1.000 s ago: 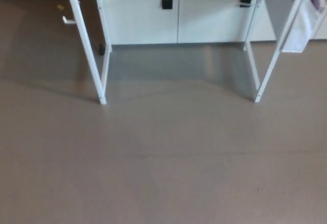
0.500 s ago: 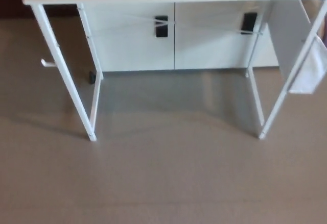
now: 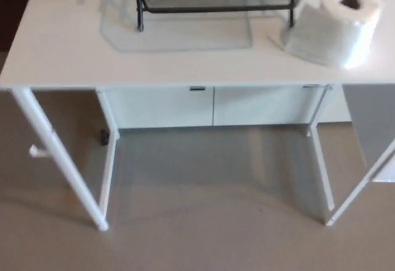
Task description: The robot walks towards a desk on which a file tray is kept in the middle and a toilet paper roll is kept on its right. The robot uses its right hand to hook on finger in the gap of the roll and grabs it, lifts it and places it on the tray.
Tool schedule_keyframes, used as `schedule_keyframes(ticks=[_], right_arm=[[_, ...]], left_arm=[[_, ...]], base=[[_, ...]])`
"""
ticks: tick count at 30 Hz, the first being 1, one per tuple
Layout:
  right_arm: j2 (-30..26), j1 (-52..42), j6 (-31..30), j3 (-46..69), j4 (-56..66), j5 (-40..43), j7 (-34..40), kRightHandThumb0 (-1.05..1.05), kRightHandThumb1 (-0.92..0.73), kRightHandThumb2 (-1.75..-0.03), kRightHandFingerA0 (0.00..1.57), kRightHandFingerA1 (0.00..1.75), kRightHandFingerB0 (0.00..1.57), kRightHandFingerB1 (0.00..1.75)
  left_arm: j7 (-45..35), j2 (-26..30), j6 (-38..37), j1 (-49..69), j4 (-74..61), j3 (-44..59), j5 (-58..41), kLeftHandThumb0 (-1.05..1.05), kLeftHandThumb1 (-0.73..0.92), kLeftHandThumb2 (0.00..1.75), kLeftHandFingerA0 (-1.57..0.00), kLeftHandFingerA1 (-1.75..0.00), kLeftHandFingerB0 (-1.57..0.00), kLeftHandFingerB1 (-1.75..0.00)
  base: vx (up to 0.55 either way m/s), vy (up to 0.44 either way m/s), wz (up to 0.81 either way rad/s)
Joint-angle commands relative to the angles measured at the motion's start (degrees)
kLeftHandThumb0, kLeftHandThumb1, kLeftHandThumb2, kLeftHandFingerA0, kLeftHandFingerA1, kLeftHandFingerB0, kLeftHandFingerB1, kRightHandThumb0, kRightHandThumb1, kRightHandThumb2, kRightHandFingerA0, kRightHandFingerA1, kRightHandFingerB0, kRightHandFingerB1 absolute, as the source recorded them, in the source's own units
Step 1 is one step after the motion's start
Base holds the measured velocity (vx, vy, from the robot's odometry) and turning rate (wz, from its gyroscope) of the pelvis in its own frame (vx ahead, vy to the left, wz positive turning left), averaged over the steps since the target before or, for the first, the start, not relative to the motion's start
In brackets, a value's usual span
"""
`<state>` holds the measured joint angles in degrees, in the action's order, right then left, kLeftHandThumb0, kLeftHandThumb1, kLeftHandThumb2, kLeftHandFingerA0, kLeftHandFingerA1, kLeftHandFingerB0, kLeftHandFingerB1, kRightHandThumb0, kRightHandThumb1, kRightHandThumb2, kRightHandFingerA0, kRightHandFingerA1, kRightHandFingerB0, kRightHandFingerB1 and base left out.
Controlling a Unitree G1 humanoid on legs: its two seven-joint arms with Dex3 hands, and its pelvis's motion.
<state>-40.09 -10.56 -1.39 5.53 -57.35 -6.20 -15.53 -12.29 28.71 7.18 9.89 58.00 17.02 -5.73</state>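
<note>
Neither hand shows from the head camera, so whether either is released, clenched or grasping anything cannot be told; no arm reaches into the picture at all

Going from left to right: the white desk (image 3: 62,55) fills the upper part of the view, its thin white legs (image 3: 62,166) running down to the grey floor (image 3: 210,221), and behind them stands a low white cabinet (image 3: 203,105). In the middle of the desktop, cut off by the top edge, sits the black wire file tray (image 3: 216,2). Just beside its right foot, apart from it, stands the toilet paper roll (image 3: 338,24), upright or slightly tilted, with the dark hole of its core (image 3: 350,1) facing up and towards the camera.

By its look the roll should be light and soft, with a skin that gives under pressure and a loose outer sheet that could unwind or tear if pinched. The cardboard core is probably the stiffest part, so a finger of the right hand hooked down into that hole looks the surest hold. It could tip or roll if nudged from the side.

No brand, label or legible writing shows on the roll, the tray or the desk
</note>
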Motion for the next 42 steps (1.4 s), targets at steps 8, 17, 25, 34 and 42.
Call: schedule_keyframes(ticks=[8,17,25,34,42], right_arm=[[-0.2,-1.0,-0.4,2.2,0.9,1.7,-2.3,-0.73,-0.52,-0.91,0.00,0.20,0.06,0.25],[0.9,-1.4,0.0,4.1,2.0,2.5,-1.1,-0.68,-0.64,-0.62,0.05,0.18,0.09,0.22],[0.8,0.0,0.7,4.2,0.4,2.9,-0.7,-0.70,-0.49,-0.85,0.04,0.24,0.08,0.29],[-0.1,0.3,0.6,2.7,-0.7,0.4,-0.2,-0.75,-0.53,-0.90,0.03,0.42,0.01,0.26],[-0.3,2.7,0.8,3.9,-3.8,2.8,-1.6,-0.79,-0.51,-0.86,0.07,0.28,0.08,0.21]], left_arm=[[-0.2,0.2,1.4,0.7,-1.2,1.1,-0.8,-0.93,0.70,1.15,-0.24,-0.75,-0.05,-0.61],[0.5,0.7,0.5,0.1,0.0,-0.3,0.4,-0.90,0.72,1.18,-0.26,-0.75,-0.03,-0.59],[0.2,0.0,1.0,1.1,-2.7,2.4,-1.5,-0.91,0.70,1.15,-0.25,-0.77,-0.03,-0.61],[0.4,1.3,0.4,-0.8,0.7,3.4,-1.3,-0.92,0.90,0.70,-0.09,-0.82,-0.04,-0.66],[1.1,0.7,-1.5,-1.5,2.9,4.5,-2.1,-0.90,0.92,0.68,-0.10,-0.97,0.00,-0.71]], base=[[0.47,0.009,0.04],[0.44,-0.117,0.26],[0.17,0.085,-0.13],[0.01,0.117,-0.08],[-0.12,-0.109,0.06]])
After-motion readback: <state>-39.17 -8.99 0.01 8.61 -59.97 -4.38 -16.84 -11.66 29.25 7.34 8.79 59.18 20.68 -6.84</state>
